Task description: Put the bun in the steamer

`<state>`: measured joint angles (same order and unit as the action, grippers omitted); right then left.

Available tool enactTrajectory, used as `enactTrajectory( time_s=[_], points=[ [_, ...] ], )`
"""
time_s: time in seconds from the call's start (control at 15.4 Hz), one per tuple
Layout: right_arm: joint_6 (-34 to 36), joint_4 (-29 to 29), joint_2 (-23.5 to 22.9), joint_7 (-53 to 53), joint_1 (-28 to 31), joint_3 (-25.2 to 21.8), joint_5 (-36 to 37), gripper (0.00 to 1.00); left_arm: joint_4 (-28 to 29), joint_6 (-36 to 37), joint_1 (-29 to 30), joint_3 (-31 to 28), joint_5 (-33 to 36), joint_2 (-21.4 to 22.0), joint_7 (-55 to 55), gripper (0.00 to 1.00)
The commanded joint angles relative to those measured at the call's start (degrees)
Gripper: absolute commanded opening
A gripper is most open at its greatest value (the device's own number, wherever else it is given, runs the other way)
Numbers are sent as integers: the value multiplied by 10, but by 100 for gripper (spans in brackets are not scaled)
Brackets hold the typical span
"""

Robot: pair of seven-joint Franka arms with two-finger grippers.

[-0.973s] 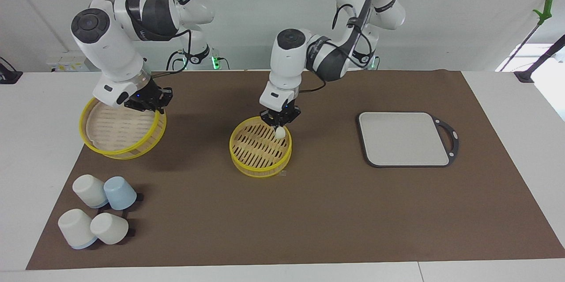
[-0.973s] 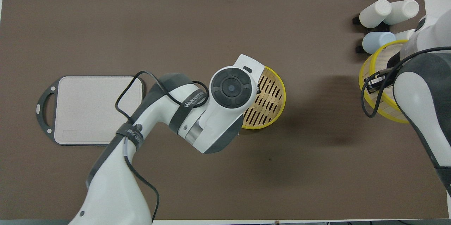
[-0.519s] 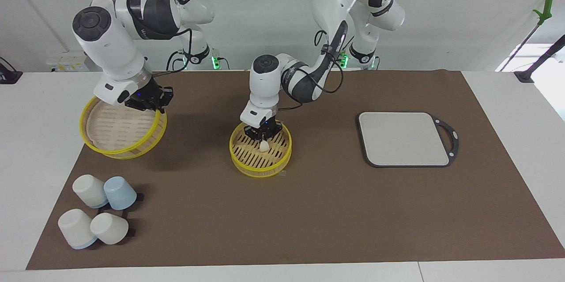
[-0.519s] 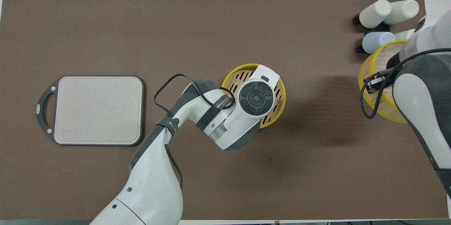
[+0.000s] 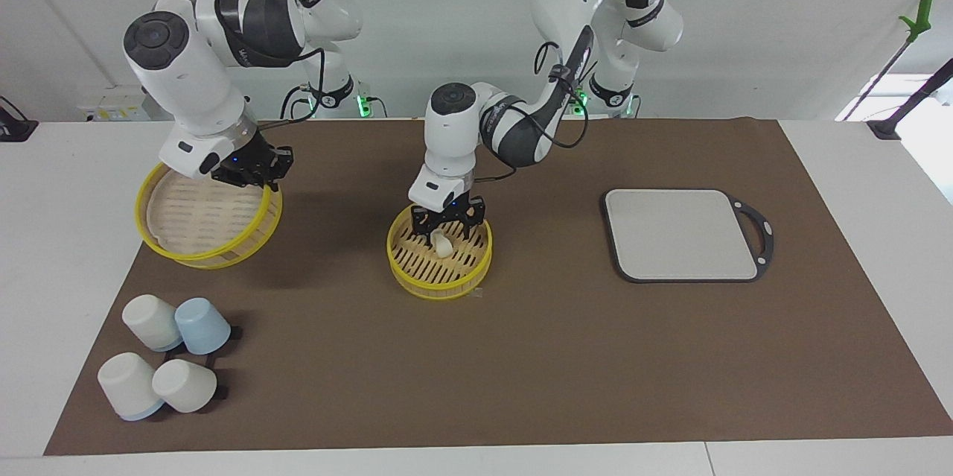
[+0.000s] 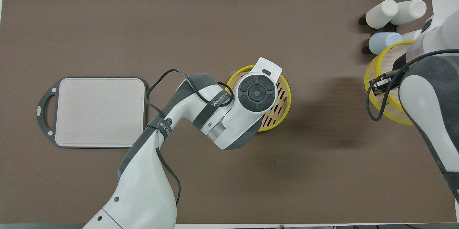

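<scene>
1. Bamboo steamer [image 5: 439, 261] at mid-counter: the bun [image 5: 441, 243] lies on its slatted floor, below my left hand [image 5: 444, 227], whose fingers stand spread and released.
2. Release step, I judge; next calls for a straight lift clear of the rim.
3. My right hand [image 5: 249, 172] waits, clenched on the lid [image 5: 205, 221].

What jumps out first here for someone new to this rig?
The left hand is low over the steamer at mid-table, open, with the bun lying on the slats below its fingers. Toward the right arm's end, the right hand is shut on the rim of the lid, holding it tilted. A grey board lies bare toward the left arm's end.
</scene>
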<state>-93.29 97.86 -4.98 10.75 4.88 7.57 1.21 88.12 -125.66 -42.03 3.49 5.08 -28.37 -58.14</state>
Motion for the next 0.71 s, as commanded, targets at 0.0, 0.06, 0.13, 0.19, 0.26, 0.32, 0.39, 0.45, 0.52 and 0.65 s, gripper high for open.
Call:
enactTrajectory(
  time_s=[0.0,0.06,0.13,0.19,0.26,0.32,0.39,0.45,0.52,0.65],
  points=[
    [-13,18,18,9,5,3,-5,3,37,51,22,2,0,79,2,100],
    [-13,18,18,8,4,3,-5,3,45,72,33,1,-2,106,5,100],
    [-14,18,19,6,3,3,-5,3,46,101,53,2,-2,124,14,100],
    [-18,18,19,1,0,3,-5,3,45,129,73,3,-2,139,36,100],
    [-22,18,19,-17,-10,6,-5,3,46,152,97,3,-3,158,63,100],
    [-24,16,18,-46,-29,5,-6,3,46,170,122,3,-8,170,90,100],
    [-37,15,18,-84,-53,6,-5,3,46,191,155,3,-16,186,132,100],
    [-63,15,16,-115,-79,6,-5,3,46,210,185,2,-25,199,177,100],
    [-87,15,14,-150,-113,6,-7,3,46,231,216,1,-31,214,225,100],
    [-108,-1,-5,-233,-165,7,-8,3,46,254,271,1,-32,240,282,100]
  ],
)
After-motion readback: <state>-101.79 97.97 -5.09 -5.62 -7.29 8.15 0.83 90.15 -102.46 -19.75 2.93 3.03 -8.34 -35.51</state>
